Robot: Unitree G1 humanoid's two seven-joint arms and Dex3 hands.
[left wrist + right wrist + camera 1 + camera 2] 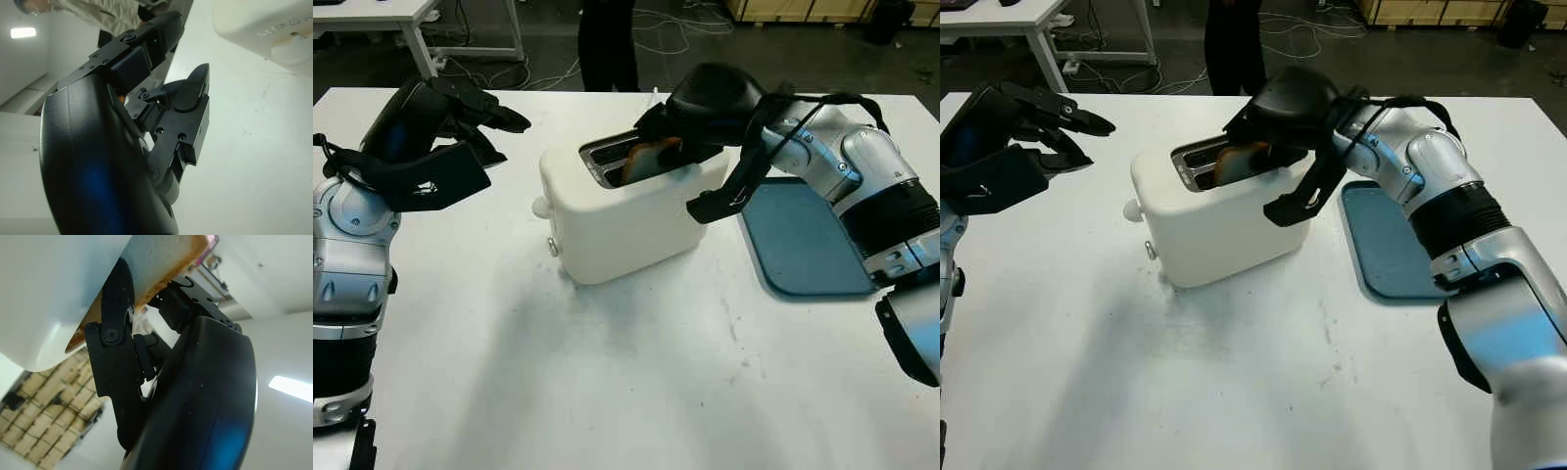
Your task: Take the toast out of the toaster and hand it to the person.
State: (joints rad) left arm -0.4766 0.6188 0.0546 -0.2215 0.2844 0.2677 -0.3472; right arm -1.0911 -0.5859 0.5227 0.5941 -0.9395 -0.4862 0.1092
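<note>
Toaster (631,211): white, stands near centre of white worktop (607,382), slots facing up. Toast (649,159): brown slice, sits in the slot nearer the front, upper part sticking out and leaning.

Right robot hand (680,132): positioned over toaster top, coming in from the right side. Fingers (115,308) closed on the toast; right wrist view shows a black finger pressed against the crust edge w/ white toaster body alongside. Toast is partly raised, lower part hidden inside the slot.

Left robot hand (475,122): held above worktop to the left of toaster, well apart from it, holding nothing, open. Left wrist view shows its black fingers (188,112) over bare worktop w/ toaster corner (274,29) beyond.

Tray (798,240): blue, flat on worktop just right of toaster, under right forearm.

Person (607,44): dark-clothed legs stand at far edge of worktop, behind toaster.
</note>
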